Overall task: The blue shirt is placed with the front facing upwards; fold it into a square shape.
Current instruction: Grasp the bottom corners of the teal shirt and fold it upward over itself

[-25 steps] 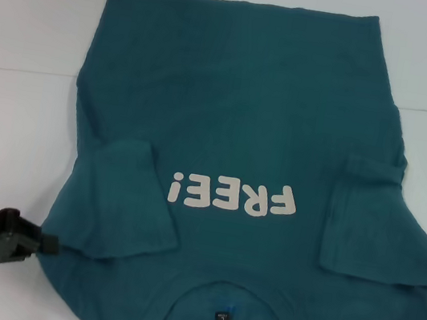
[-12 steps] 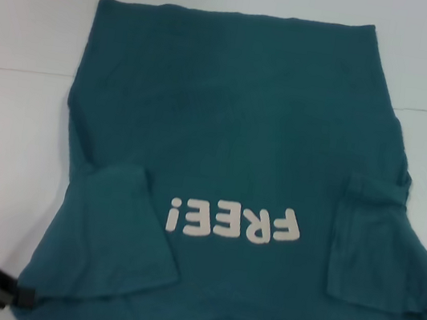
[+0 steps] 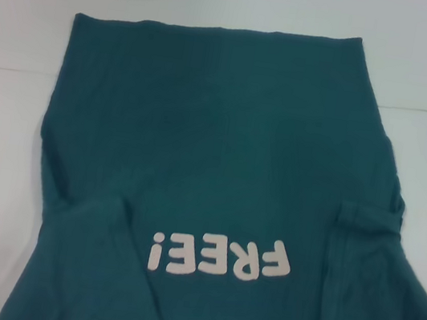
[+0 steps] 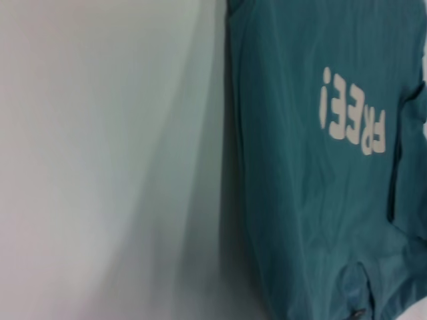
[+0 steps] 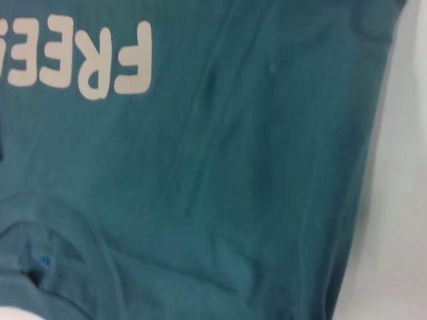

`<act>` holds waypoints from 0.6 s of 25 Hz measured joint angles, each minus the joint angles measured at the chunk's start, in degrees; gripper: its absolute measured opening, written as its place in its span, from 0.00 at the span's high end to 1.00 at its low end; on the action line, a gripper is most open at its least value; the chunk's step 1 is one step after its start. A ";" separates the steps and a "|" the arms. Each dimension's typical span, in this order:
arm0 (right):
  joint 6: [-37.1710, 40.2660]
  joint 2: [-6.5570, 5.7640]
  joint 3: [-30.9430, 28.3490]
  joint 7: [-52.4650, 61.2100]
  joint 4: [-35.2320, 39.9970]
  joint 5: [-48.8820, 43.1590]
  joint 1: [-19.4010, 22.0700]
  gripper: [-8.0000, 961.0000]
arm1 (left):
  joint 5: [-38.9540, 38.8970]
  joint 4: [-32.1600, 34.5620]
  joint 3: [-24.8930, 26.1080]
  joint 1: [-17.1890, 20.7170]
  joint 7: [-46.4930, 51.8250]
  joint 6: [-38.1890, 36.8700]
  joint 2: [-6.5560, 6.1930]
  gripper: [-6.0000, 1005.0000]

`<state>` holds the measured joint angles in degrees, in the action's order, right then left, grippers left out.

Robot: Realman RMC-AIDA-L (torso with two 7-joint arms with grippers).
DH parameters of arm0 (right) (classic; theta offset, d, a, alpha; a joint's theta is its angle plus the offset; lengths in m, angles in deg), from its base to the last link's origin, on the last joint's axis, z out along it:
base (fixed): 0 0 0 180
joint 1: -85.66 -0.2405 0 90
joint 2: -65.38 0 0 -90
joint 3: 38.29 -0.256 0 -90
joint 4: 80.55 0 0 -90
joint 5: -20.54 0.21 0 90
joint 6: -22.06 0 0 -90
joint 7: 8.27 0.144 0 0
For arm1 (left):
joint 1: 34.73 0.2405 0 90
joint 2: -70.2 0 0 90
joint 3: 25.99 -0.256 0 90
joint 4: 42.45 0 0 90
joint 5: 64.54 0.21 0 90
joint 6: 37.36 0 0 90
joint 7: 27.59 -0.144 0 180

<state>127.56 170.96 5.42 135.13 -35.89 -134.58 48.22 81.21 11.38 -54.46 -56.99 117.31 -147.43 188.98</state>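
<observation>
Shirt (image 3: 223, 153) edges on white table (image 3: 0, 175)

I see none of my robot's body from here: no arm, gripper, cable or marking shows in any of my three cameras.

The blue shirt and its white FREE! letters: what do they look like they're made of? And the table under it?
The blue shirt looks like soft matte knit, probably cotton: it creases and drapes limply, and its sleeves lie folded flat. The letters seem a smooth printed film, opaque with crisp edges, lying flat on the cloth. The table appears smooth and hard with a white satin finish, perhaps laminate; that is less certain.
</observation>
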 joint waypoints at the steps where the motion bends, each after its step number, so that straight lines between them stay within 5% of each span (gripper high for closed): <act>1: 0.24 0.08 0.32 -0.05 0.00 0.00 0.10 0.94 | 0.40 0.09 0.14 0.20 -0.05 -0.08 0.03 0.97; 8: 0.13 0.40 -1.36 -0.76 0.00 0.89 -0.49 0.93 | -1.56 -0.63 1.20 -1.08 -1.05 -0.49 -0.57 0.97; 15: -3.77 -0.89 -10.23 0.11 0.00 7.76 -2.37 0.92 | -6.04 -5.60 3.38 -7.44 0.03 -0.40 -3.74 0.97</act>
<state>123.79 170.07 -4.81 135.24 -35.89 -126.82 45.85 75.18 5.78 -51.08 -64.43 117.34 -147.83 185.24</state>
